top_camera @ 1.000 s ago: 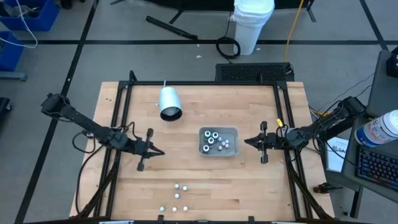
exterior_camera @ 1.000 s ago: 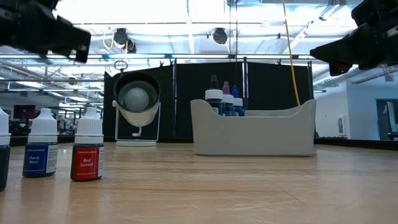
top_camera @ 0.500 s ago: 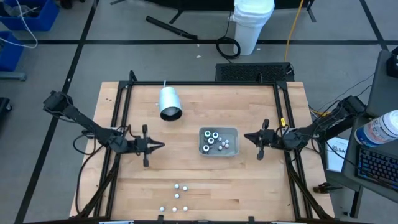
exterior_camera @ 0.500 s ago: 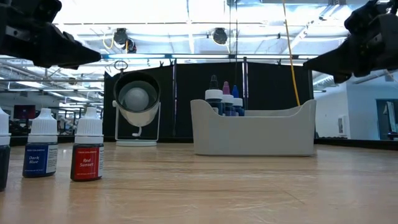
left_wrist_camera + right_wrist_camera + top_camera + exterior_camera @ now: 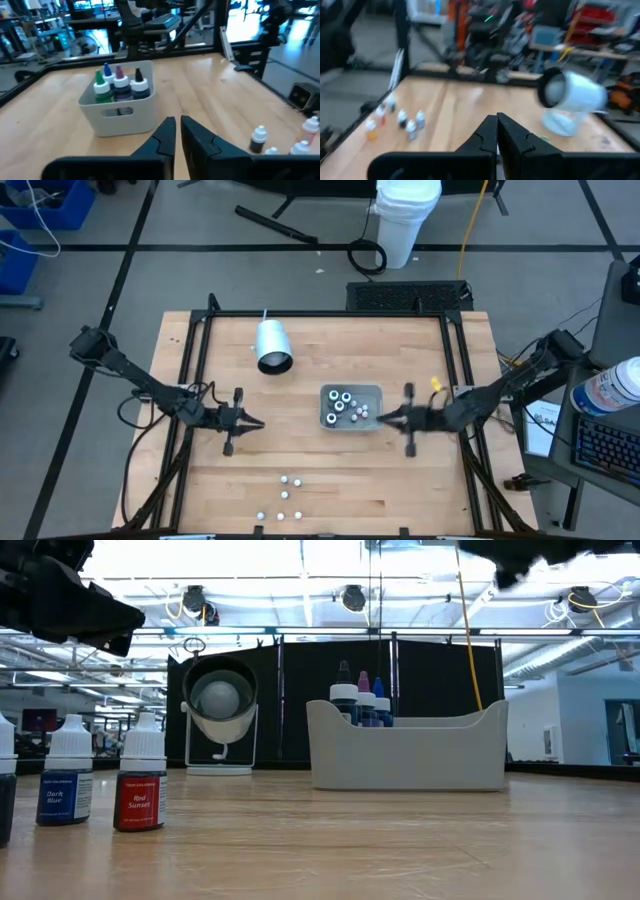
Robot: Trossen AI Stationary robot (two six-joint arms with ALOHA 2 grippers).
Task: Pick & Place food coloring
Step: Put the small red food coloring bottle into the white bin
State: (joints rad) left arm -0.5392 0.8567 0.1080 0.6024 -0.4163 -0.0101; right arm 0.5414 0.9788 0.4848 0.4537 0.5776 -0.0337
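1. A pale wooden counter is seen from above, with two dark arms reaching in from either side.
2. The left hand is held above the counter, well to the left of the grey rectangular tray; a narrow gap is shown between its fingers in the left wrist view, and nothing is gripped.
3. The right hand is poised just beside the tray's right edge; its fingers are pressed together, and nothing is held.
4. Several small food coloring bottles with white caps are found standing inside the tray, seen also in the left wrist view with green, purple and dark tips.
5. A loose group of small white-capped bottles is left on the counter's near part, well apart from the tray.
6. In the low view, a dark blue bottle and a red bottle are shown upright, side by side.
7. A white cylinder is seen held sideways on a small stand on the counter's far left part.
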